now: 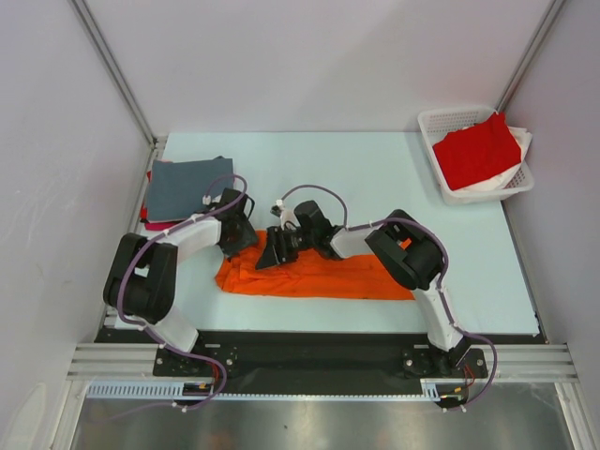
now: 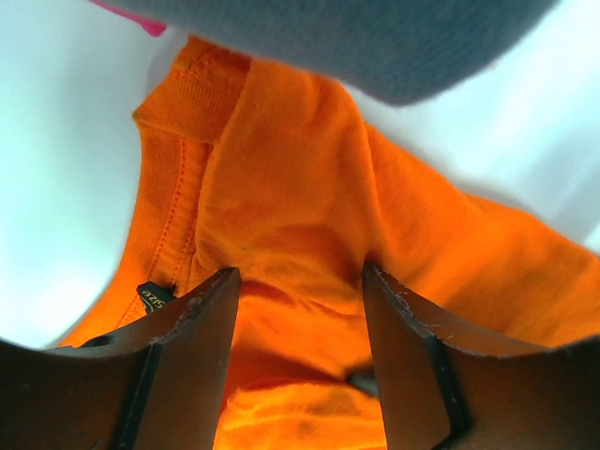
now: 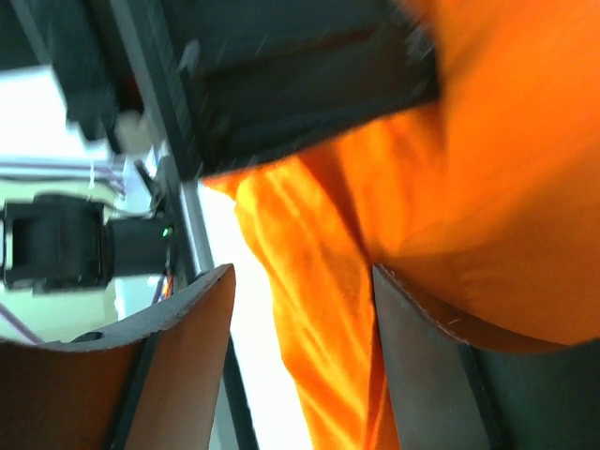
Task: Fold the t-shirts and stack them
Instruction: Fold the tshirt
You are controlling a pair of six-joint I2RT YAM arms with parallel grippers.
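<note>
Orange t-shirt [image 1: 314,275], soft knit with ribbed collar, lying as a long creased band on the smooth tabletop [image 1: 375,178]; left end effector [image 2: 300,277] and right end effector [image 3: 302,272], jaws apart, over its rumpled cloth.

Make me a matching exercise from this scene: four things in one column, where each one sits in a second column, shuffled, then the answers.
Things:
1. orange t-shirt
2. grey t-shirt
3. red t-shirt
4. basket

Places:
A. far right corner of the table
B. stretched along the near side, in the middle
C. inside the basket
D. folded, at the far left

Pairs: 1-B, 2-D, 3-C, 4-A.
</note>
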